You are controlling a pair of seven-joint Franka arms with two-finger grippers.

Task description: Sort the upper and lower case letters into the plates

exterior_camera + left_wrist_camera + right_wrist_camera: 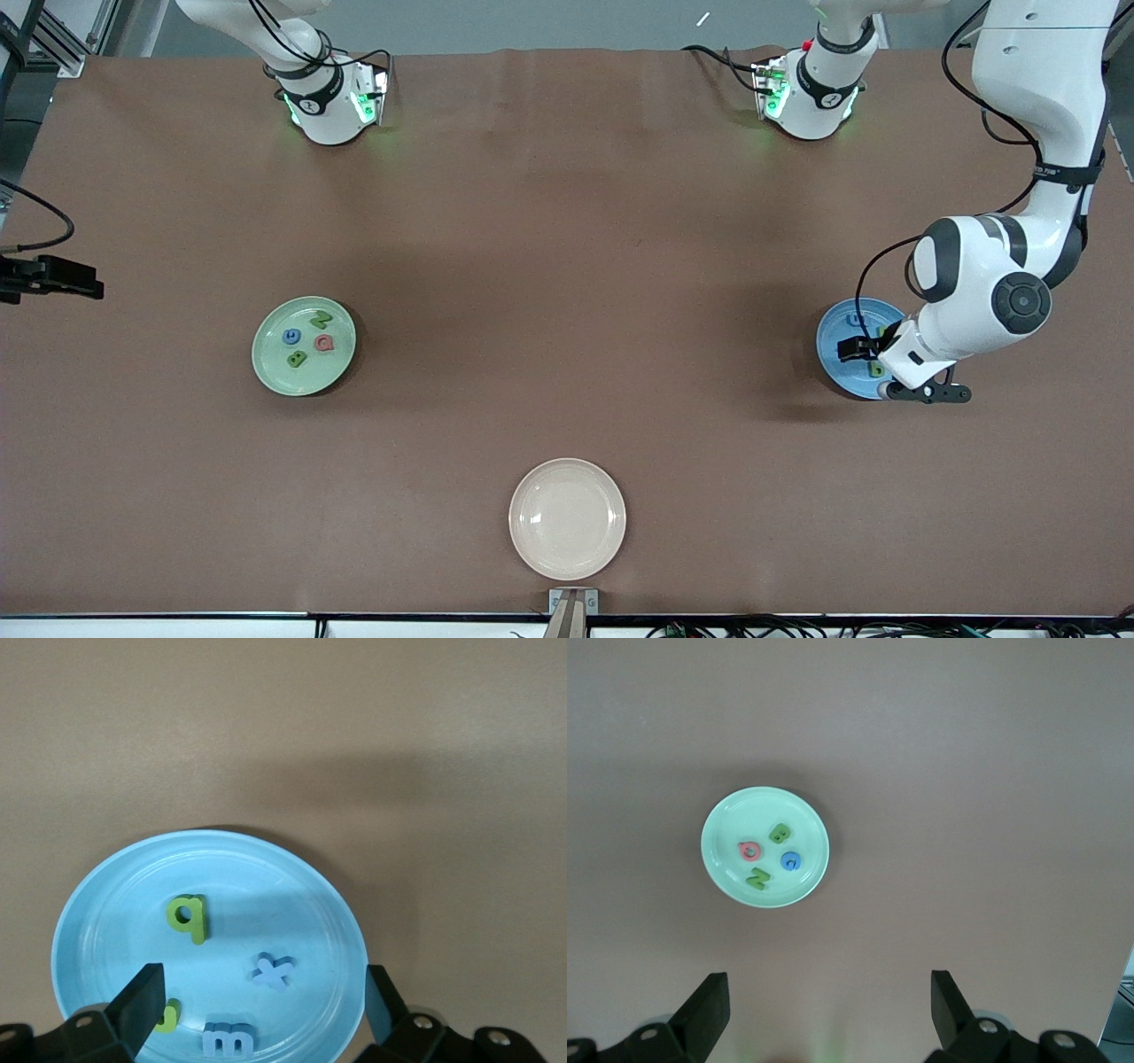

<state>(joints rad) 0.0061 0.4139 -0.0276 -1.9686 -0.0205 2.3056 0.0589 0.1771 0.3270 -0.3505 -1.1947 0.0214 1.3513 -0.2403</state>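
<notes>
The brown table (567, 266) carries three plates, well apart. The cream-white plate (567, 518) sits nearest the front camera and holds nothing; judged a source or spare dish, now emptied.

The mint green plate (304, 346) lies toward the right arm's end. It holds the four capitals, grouped near its centre and lying flat: green N (320, 318), blue G (291, 336), pink Q (324, 342), green B (297, 359).

The sky blue plate (208, 943) lies toward the left arm's end, partly covered by the left arm in the front view. The left wrist view shows the lower-case set in it: green b (189, 917), blue x (273, 971), blue m (229, 1039), and a green letter (168, 1014) half hidden by a finger, probably the n.

The split by case looks complete; no letter lies on the bare table.

The left gripper (257, 1005) hovers just over the sky blue plate, fingers spread and empty, consistent with a release of the last letter.

The right gripper (828, 1010) moves high over bare table near the mint green plate, fingers spread, holding nothing.
</notes>
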